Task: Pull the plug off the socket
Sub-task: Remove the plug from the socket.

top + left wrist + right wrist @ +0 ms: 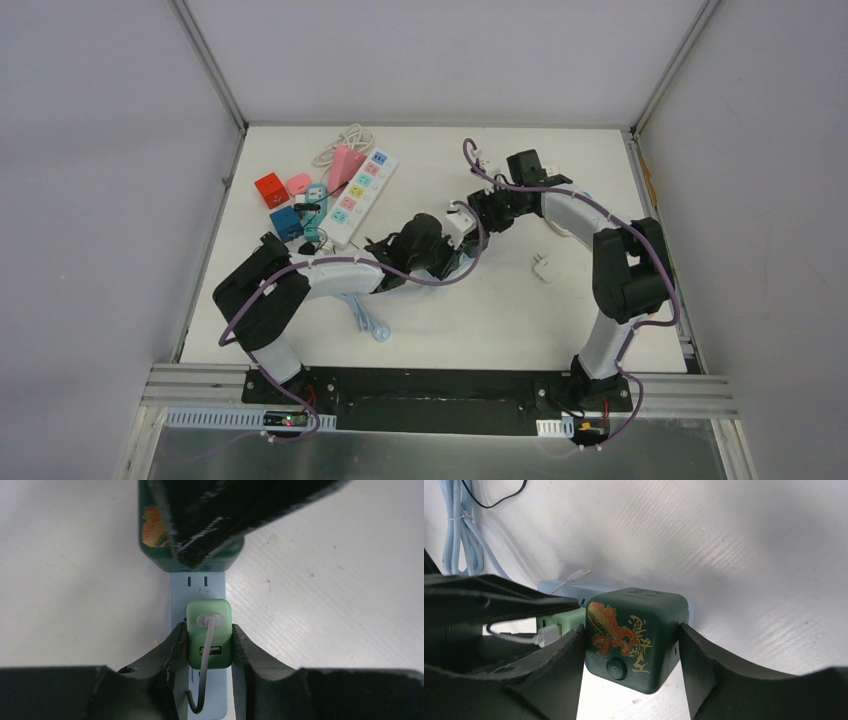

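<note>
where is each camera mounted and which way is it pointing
Top external: fixed above and behind the bases, looking down on the table; both arms show.
Left wrist: on the left arm, looking along the left end effector, clamped on the green plug in the blue power strip.
Right wrist: on the right arm, looking along the right end effector, gripping the dark green cube.
Shared: both wrist views show plug, strip and cube.

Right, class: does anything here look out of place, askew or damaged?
A white adapter lies alone on the table by the right arm, apart from the multicoloured power strip at far left. A pale blue cable trails loose beside the left arm. The green plug and dark green cube sit square on their pale blue strip.
</note>
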Controlling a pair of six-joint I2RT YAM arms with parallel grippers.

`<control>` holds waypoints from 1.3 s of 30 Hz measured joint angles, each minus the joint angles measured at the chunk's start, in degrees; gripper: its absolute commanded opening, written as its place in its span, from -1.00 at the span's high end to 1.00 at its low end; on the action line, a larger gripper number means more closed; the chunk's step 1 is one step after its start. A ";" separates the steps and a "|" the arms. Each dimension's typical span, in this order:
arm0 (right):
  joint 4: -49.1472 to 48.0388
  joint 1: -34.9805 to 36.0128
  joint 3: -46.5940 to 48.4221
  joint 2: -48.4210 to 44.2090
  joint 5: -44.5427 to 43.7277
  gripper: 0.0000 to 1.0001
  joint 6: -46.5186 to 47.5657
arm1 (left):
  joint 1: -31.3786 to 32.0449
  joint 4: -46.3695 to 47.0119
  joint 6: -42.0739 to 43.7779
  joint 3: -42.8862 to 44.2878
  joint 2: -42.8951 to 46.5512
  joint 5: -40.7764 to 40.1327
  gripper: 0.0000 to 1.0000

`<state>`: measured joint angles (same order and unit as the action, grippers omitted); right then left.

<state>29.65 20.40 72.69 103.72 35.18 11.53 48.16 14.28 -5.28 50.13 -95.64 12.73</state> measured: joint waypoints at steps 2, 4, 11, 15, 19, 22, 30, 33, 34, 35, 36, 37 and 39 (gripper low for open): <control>0.15 0.00 0.00 0.00 0.09 0.21 0.26 | 3.28 -1.22 4.37 0.35 0.22 -5.68 1.00; 0.33 0.00 0.00 0.00 0.20 0.22 0.59 | 5.38 -1.70 6.95 0.39 0.31 -9.73 1.00; 0.55 0.07 0.02 0.00 0.22 0.25 0.98 | 1.01 0.55 -0.44 -0.70 0.59 -3.85 1.00; 0.00 0.33 0.22 0.13 0.17 0.25 0.87 | -2.19 3.28 -6.32 -2.29 0.92 2.27 1.00; 0.72 0.79 0.26 0.22 0.39 0.25 1.03 | 2.91 0.07 0.09 -2.16 2.40 -5.46 1.00; 1.95 1.20 0.28 0.22 0.81 0.25 1.40 | 7.63 -1.97 6.47 -1.97 2.93 -12.83 1.00; 2.82 1.31 1.22 0.90 0.66 0.27 1.68 | 4.66 -0.17 1.18 -3.32 3.93 -10.97 1.00; 2.73 1.62 1.38 1.11 0.66 0.27 1.51 | -0.42 2.36 -6.25 -5.64 5.40 -3.50 1.00; 2.82 1.66 1.46 1.11 0.57 0.26 1.53 | -0.98 2.21 -7.30 -5.64 5.97 -2.54 1.00; 3.02 1.66 1.49 1.14 0.57 0.27 1.60 | -0.79 1.57 -7.04 -5.46 6.97 -2.49 1.00; 3.19 1.64 1.49 1.14 0.57 0.27 1.66 | 0.04 0.50 -5.92 -5.09 8.11 -3.80 1.00; 3.23 1.64 1.53 1.14 0.55 0.26 1.70 | 1.09 -0.59 -4.15 -4.46 8.92 -5.16 1.00; 3.32 1.66 1.57 1.14 0.44 0.26 1.77 | 5.14 -2.40 0.55 -2.45 10.21 -8.33 1.00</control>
<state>32.97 22.06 74.26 104.86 35.62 13.30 53.30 11.88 -4.73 47.68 -85.43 4.40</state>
